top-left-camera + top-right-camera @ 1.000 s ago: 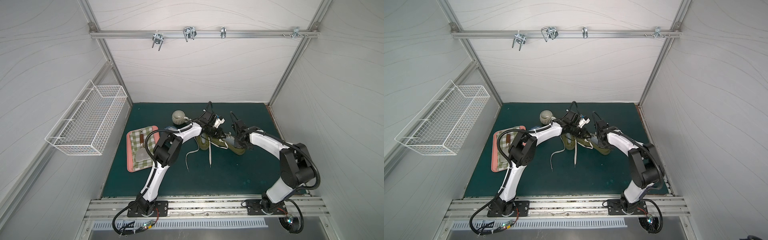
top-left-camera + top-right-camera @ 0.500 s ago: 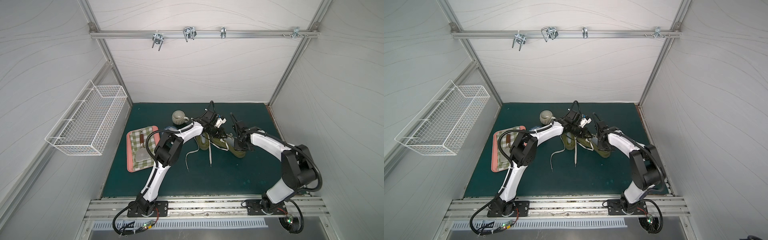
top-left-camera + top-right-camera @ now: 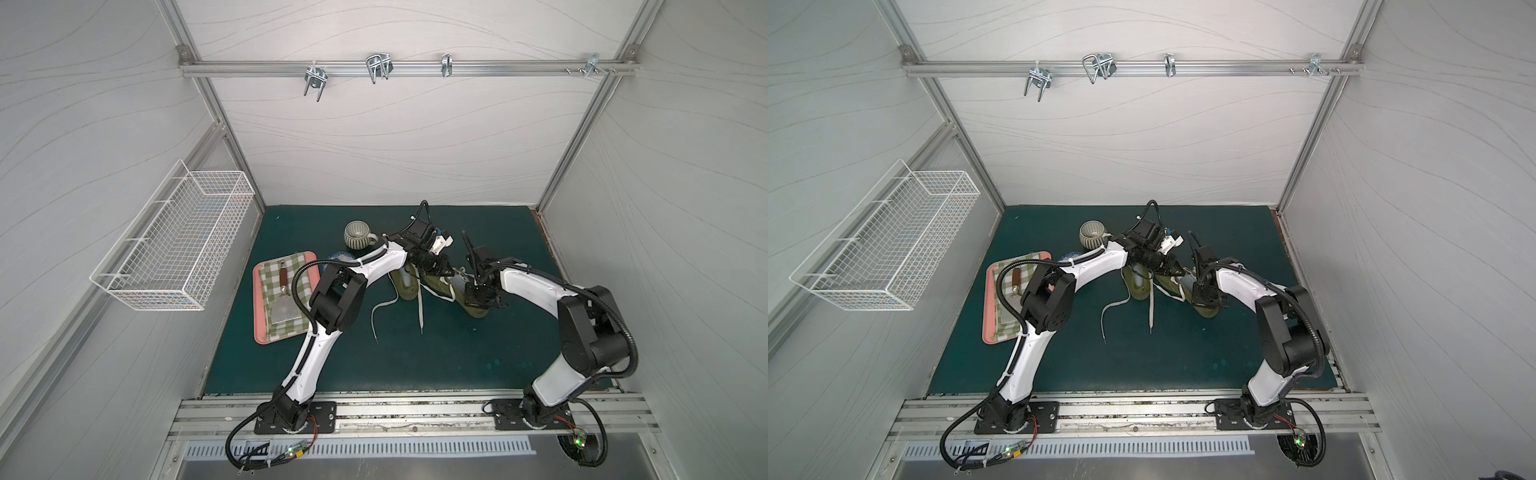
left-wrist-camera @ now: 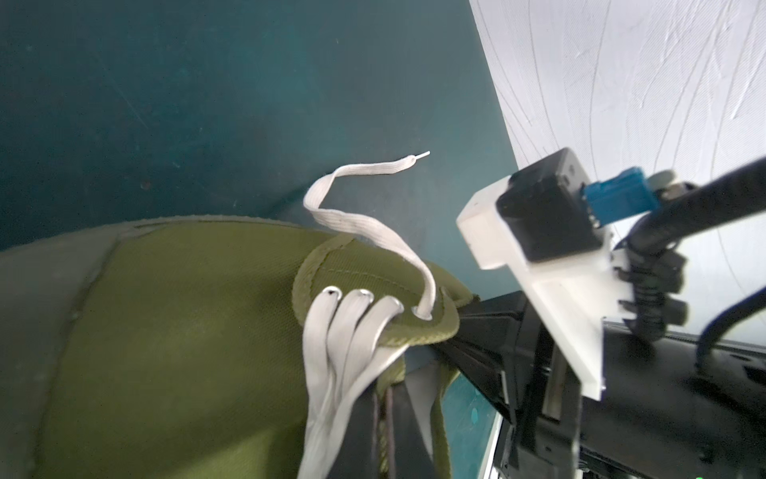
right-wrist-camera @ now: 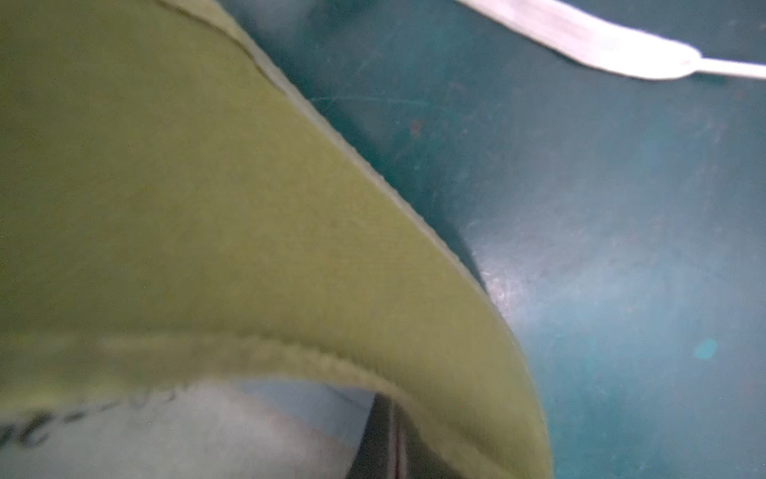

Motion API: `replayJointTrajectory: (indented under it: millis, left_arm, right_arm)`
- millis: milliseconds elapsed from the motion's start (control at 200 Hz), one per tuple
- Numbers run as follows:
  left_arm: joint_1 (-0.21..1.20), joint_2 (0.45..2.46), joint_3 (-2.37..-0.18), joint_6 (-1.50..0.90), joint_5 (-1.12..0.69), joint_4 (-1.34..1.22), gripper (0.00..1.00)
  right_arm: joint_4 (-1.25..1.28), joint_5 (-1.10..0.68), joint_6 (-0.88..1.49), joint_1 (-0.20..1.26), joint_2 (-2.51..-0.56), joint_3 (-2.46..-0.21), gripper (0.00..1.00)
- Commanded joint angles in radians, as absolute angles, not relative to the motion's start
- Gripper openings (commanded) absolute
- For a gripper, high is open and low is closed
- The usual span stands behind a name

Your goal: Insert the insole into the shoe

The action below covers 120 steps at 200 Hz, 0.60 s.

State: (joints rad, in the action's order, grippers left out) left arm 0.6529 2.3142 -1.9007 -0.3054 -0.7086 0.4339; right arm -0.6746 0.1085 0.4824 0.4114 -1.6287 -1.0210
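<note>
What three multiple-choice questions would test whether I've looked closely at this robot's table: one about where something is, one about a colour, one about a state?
1. What colour is the shoe?
A. red
B. olive green
C. black

2. Where does the mug stand?
A. on the green mat
B. upside down on the shoe
C. in a cardboard box

3. How are the laces?
A. tied in a bow
B. taken out altogether
C. untied, ends loose

Answers:
1 B: its cloth is olive green in both wrist views.
2 A: it stands upright on the mat in both top views.
3 C: a free end shows in the left wrist view, and white ends trail over the mat in both top views.
</note>
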Motion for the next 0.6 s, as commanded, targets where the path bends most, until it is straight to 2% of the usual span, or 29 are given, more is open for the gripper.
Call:
replayJointTrajectory:
  millis: [0, 115, 375, 595]
  left_arm:
    - [0.653, 2.335, -1.972, -0.242, -0.706, 0.458, 0.00]
    - [0.653, 2.334, -1.979, -0.229, -0.699, 0.475, 0.00]
    - [0.653, 2.338, -1.981, -0.214, -0.687, 0.496, 0.00]
    - [0.653, 2.353, -2.021, -0.177, -0.668, 0.537, 0.00]
  right_arm:
    - [-0.683, 0.122, 0.496, 0.407, -1.552, -1.027, 0.00]
    - [-0.643, 0.096, 0.496, 0.393, -1.572, -1.048, 0.00]
    - [-0.543, 0.006, 0.503, 0.372, -1.782, -1.078, 0.00]
    - [-0.636, 0.084, 0.471, 0.370, -1.561, -1.066, 0.00]
